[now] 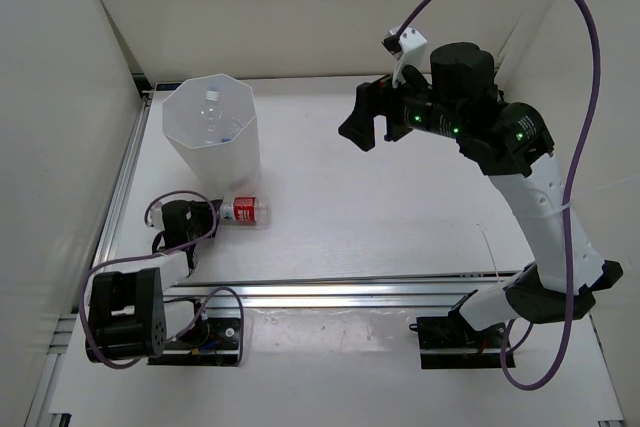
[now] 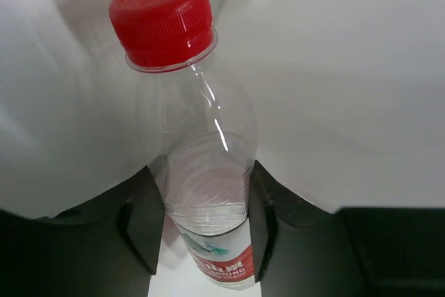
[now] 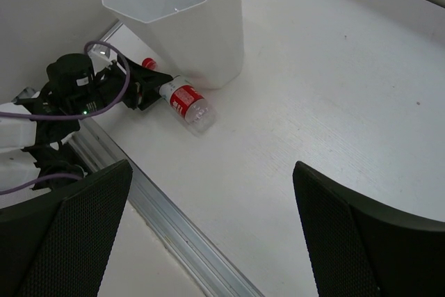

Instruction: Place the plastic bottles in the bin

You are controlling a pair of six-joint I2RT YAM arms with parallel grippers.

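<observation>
Left wrist: my left pincer (image 2: pixel 206 231) reads as closed on the red-labelled bottle (image 2: pixel 208 172). The fingers (image 2: pixel 144 224) sit against both sides of the clear body, just above the label (image 2: pixel 222 262). The red cap (image 2: pixel 163 19) points back toward my wrist camera. No visible denting, so I can't tell how hard the squeeze is.

Top external: the bottle lies on its side on the bench (image 1: pixel 400 217), right at the foot of the bin (image 1: pixel 195 152), not lifted. There's clear plastic inside the bin (image 1: pixel 213 97) but I can't count it.

My right pincer (image 1: pixel 368 119) is spread wide and empty, held high and well apart from everything.

Handling, my guess: the bottle looks empty, so very light. Thin wall, smooth and slippery, buckles if over-squeezed. The ribbed band near the label should be the stiffest hold on the body, so the present spot is fine. The neck ring under the cap is the fallback.

Risk: the bin is tall, probably light, and close by. Lift well over the rim, don't brush the wall.
</observation>
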